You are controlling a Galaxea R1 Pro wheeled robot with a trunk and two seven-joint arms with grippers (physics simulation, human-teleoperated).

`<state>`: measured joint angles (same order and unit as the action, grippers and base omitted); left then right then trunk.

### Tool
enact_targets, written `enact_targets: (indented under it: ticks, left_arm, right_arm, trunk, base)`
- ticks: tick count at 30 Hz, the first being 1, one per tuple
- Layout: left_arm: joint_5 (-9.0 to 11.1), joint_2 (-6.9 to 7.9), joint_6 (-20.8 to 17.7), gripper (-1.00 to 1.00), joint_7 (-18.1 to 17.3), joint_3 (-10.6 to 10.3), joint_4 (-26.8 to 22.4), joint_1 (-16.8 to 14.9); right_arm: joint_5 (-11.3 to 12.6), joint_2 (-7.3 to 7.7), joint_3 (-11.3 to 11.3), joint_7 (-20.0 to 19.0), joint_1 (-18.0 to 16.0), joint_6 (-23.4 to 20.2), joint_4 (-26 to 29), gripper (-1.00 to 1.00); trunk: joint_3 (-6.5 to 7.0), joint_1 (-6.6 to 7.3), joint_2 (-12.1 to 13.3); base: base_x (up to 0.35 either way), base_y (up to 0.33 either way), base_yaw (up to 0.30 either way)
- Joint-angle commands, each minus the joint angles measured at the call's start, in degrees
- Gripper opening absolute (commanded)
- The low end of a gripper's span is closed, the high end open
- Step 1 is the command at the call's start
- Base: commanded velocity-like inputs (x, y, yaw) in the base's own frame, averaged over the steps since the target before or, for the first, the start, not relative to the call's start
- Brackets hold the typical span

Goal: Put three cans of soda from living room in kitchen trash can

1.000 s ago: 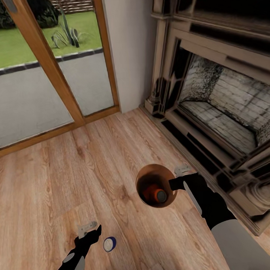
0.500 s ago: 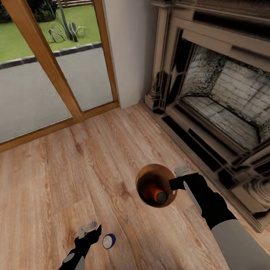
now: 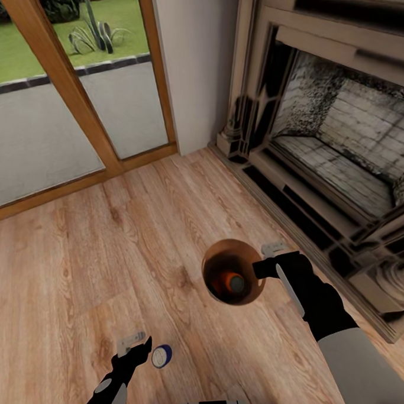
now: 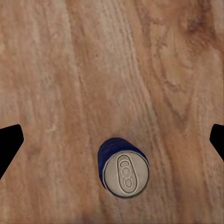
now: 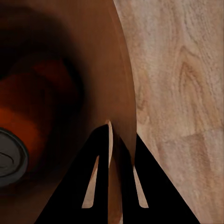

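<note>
The robot stood on the wood plank floor (image 3: 139, 241) of the living room, facing a glazed door (image 3: 54, 97) and a stone fireplace (image 3: 336, 153).

Right gripper (image 3: 266, 268) — jaws pressed together on the rim of the tash can (image 3: 218, 255), one finger inside the wall and one outside, as the right wrist view confirmed (image 5: 114, 154). The copper bin was carried clear of the floor, its mouth tilted toward the head camera. Inside lay an orange can of soda (image 3: 231, 281), grey top facing up; more orange showed behind it, though whether that was a second can could not be determined.

Left gripper (image 3: 137, 347) — jaws spread wide, holding nothing. The blue can of soda (image 3: 162, 356) stood upright on the floor just beside it; in the left wrist view the can (image 4: 124, 171) sat between the two dark fingertips, touching neither.
</note>
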<state>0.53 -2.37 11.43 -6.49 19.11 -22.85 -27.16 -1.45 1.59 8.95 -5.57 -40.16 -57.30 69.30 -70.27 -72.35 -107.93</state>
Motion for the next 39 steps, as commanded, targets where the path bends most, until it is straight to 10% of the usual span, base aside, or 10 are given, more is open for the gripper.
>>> enact_targets:
  ticks: [1, 18, 39]
  left_arm:
    - [0.0, 0.0, 0.0, 1.0, 0.0, 0.01, 0.0, 0.0]
    - [0.0, -0.09, 0.0, 1.0, -0.01, -0.04, 0.0, 0.0]
    - [0.0, -0.09, 0.03, 1.0, -0.01, 0.04, 0.0, 0.0]
  right_arm:
    - [1.45, -0.01, 0.01, -0.4, -0.01, -0.05, 0.05, -1.0]
    - [1.49, -0.01, 0.01, -0.41, -0.01, -0.15, 0.22, -1.0]
    - [1.36, 0.0, 0.01, -0.41, -0.01, -0.14, 0.23, -1.0]
  trunk:
    - [-0.28, -0.21, -0.42]
    - [-4.91, -3.94, -7.24]
    - [-5.42, -3.94, -7.24]
  base:
    - [0.0, 0.0, 0.0]
    - [0.0, 0.0, 0.0]
    - [0.0, -0.114, 0.0]
